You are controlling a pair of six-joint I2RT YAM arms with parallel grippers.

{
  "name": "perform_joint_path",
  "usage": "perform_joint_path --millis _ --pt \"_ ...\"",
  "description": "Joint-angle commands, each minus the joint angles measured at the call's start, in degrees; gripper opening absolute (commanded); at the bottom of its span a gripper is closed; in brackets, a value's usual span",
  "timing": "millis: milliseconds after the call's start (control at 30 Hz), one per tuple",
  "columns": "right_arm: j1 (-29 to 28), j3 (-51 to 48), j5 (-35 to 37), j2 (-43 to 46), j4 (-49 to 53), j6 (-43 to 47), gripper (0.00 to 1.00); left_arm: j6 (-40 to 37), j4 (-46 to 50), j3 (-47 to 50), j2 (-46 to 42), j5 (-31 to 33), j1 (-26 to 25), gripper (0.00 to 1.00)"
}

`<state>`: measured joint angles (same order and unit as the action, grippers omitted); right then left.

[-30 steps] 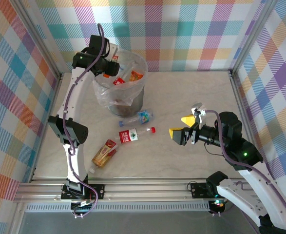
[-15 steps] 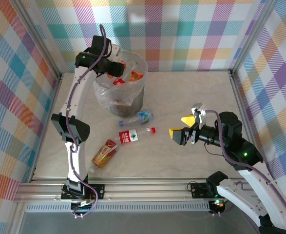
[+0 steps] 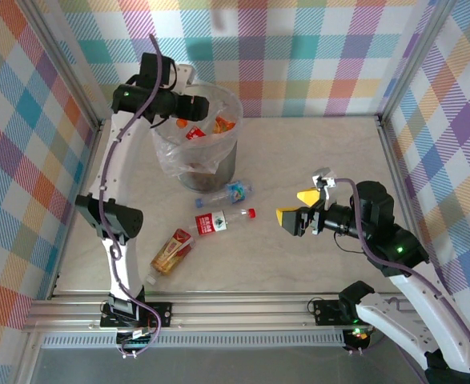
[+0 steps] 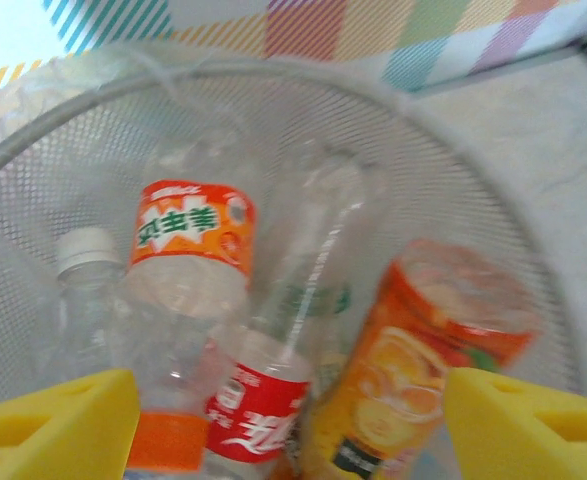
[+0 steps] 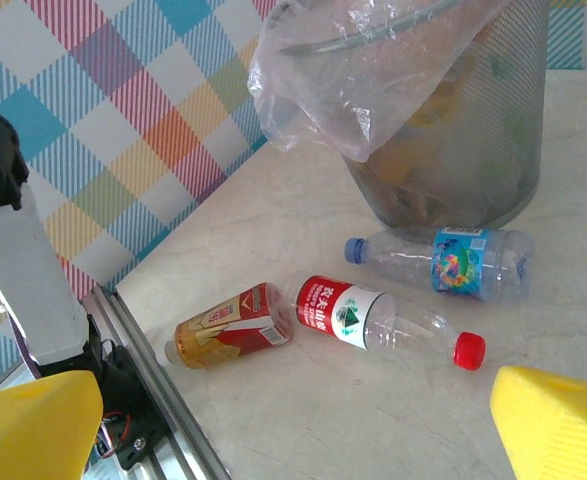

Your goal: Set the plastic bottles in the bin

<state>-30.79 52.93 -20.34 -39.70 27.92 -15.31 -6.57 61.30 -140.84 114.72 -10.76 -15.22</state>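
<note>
The left claw (image 3: 205, 105) hung over the bin (image 3: 219, 170) with its yellow fingers spread wide and nothing between them. Directly beneath it, inside the mesh wall, lay a heap of bottles, among them an orange-labelled bottle (image 4: 189, 231) with a white cap and an orange juice bottle (image 4: 414, 368). The right claw (image 3: 297, 206) hovered high over the desk (image 3: 323, 152), its jaws fully apart and empty. Three bottles lay on their sides ahead of it. A red-capped bottle (image 5: 373, 318) was nearest, with its cap pointing toward the claw. A blue-capped bottle (image 5: 443, 262) lay just beyond it, close against the foot of the bin. A brown bottle (image 5: 228, 328) with a red and gold label lay farther off to the claw's left, almost touching the base of the red-capped one. The clear bottles looked empty, so they would probably be very light. Their thin walls seemed likely to dent under a hard squeeze, and their smooth round sides could roll or slip away from a nudge. The safest hold seemed to be across the labelled middle of the body, with the fingers closing square to the bottle's length rather than on the tapering neck or cap. The crinkly plastic liner (image 5: 353, 70) drooping over the rim might snag a bottle brought in too low.
</note>
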Motion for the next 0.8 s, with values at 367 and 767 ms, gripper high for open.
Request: perform_joint_path --millis 367,767 --pt "-0.24 -1.42 -1.34 1.94 -0.98 -0.16 1.00 -1.24 -10.51 31.40 -26.38 -16.02 -7.01 0.96" --pt "-0.24 -2.69 -3.19 1.76 -2.26 -1.23 1.00 -0.48 -10.42 55.04 -35.80 -0.59 -21.88 1.00"
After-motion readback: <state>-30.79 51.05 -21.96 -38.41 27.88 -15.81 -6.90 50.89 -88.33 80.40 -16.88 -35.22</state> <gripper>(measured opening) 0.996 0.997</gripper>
